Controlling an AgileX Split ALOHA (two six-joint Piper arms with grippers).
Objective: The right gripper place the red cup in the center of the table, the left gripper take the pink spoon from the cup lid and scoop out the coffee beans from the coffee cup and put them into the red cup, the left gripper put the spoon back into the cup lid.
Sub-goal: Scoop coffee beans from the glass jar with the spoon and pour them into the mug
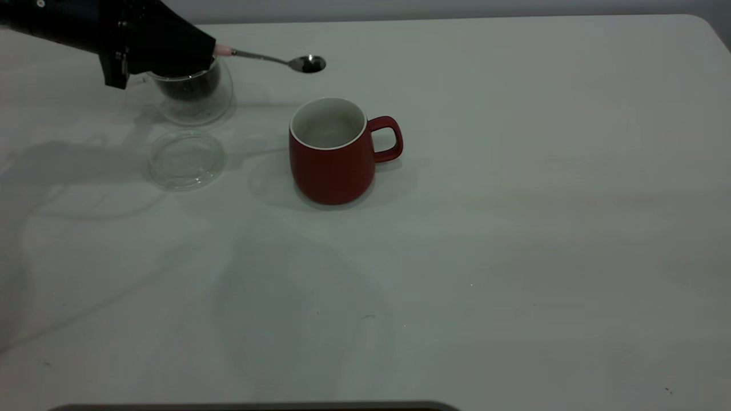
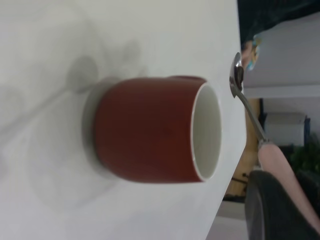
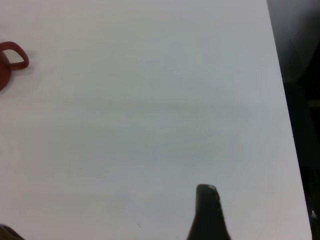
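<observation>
- Red cup (image 1: 333, 162): upright on the table (image 1: 514, 228) near its middle, handle toward the exterior view's right, white interior bare as far as can be seen.
- Left gripper (image 1: 212, 54): above the coffee cup (image 1: 191, 94), clamped on the pale handle of the pink spoon (image 1: 280, 60).
- Spoon bowl: held out level in the air, beyond the red cup's rim; a dark heap of coffee can be seen in it.
- Coffee beans (image 1: 188, 88): dark heap inside the glass cup.
- Cup lid (image 1: 185, 158): flat on the table, just in front of the coffee cup, left of the red cup.
- Right gripper (image 3: 207, 215): only one dark fingertip visible in its wrist view; its fingers stand wide apart.
</observation>
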